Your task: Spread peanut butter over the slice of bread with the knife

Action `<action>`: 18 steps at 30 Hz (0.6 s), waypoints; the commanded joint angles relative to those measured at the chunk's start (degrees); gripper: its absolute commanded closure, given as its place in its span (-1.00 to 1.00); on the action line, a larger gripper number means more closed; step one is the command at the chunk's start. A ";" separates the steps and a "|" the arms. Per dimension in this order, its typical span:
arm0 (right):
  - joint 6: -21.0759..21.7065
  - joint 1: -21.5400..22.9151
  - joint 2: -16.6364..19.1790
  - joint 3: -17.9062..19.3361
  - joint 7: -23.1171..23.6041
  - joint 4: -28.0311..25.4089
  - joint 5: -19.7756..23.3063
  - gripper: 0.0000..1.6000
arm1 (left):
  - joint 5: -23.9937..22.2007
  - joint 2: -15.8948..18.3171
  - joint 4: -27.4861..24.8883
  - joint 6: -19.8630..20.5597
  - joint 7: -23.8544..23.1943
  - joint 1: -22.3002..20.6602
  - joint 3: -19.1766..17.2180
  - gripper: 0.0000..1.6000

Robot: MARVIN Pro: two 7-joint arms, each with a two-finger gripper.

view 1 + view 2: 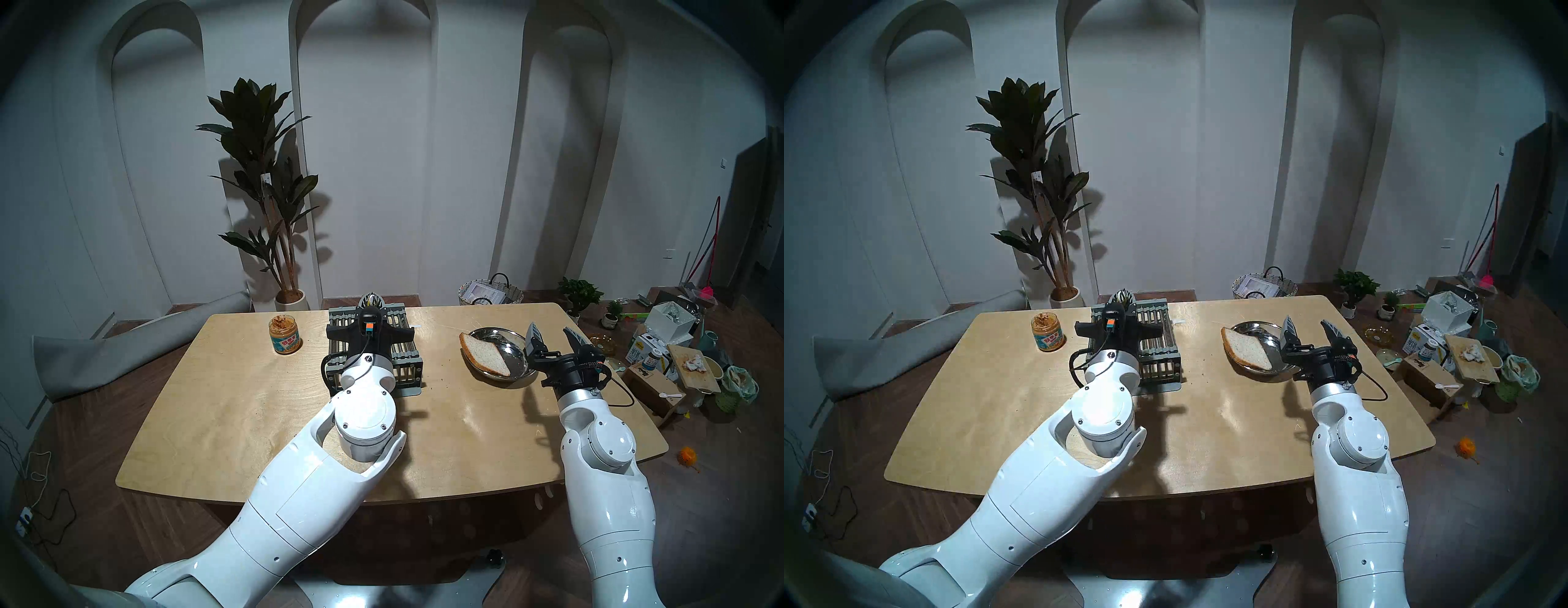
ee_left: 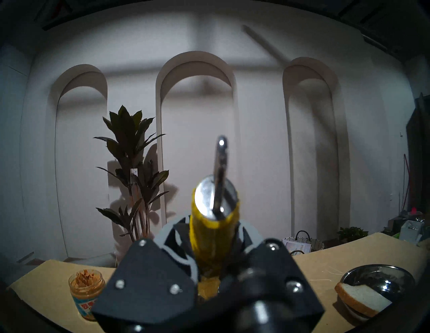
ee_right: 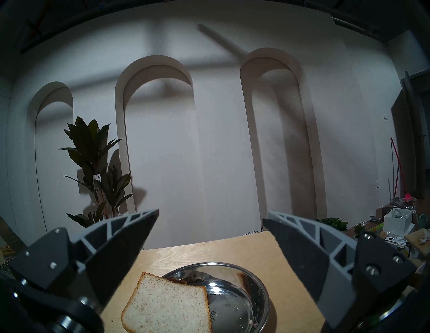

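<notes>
My left gripper [image 1: 371, 312] is shut on the knife [image 2: 214, 223] above the grey rack [image 1: 407, 361]. The yellow handle stands upright with its metal ring on top, and the blade is hidden below. The knife also shows in the head view [image 1: 372, 300]. The open jar [image 1: 285, 333] of peanut butter [image 2: 85, 276] stands at the table's far left. The slice of bread [image 1: 483, 352] leans on the left rim of the steel dish [image 1: 511, 352]. My right gripper [image 1: 551, 335] is open and empty, just right of the dish, above its near edge [image 3: 210, 223].
The wooden table [image 1: 254, 403] carries the jar, the rack and the dish. A wicker basket [image 1: 490, 293] sits behind the far edge. A tall potted plant [image 1: 263, 191] stands at the back left. Boxes and clutter [image 1: 662, 352] lie on the floor at the right.
</notes>
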 commanded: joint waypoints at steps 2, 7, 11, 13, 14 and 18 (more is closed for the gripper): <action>-0.52 0.78 -0.27 -0.78 0.21 -1.31 -0.20 -1.00 | 1.51 6.41 -6.50 4.24 -2.83 -3.32 -3.48 1.00; -0.57 0.99 -0.66 -2.31 0.46 -1.48 -0.52 -1.00 | 2.01 8.63 -8.90 10.04 -8.03 -2.56 -7.75 1.00; -0.63 0.85 -1.06 -3.38 0.62 -1.73 -0.86 -1.00 | 1.09 12.77 -11.08 15.45 -12.97 -2.68 -9.10 1.00; -0.66 0.79 -1.22 -3.70 0.65 -1.82 -0.99 -1.00 | 0.85 14.18 -11.55 16.49 -14.79 -2.84 -9.63 1.00; -0.70 0.69 -1.50 -4.31 0.72 -1.94 -1.30 -1.00 | 0.44 15.68 -11.81 18.64 -17.09 -3.36 -10.48 1.00; -0.79 0.35 -2.11 -5.52 0.78 -2.30 -1.90 -1.00 | 0.55 17.85 -11.36 22.55 -20.89 -4.94 -12.28 1.00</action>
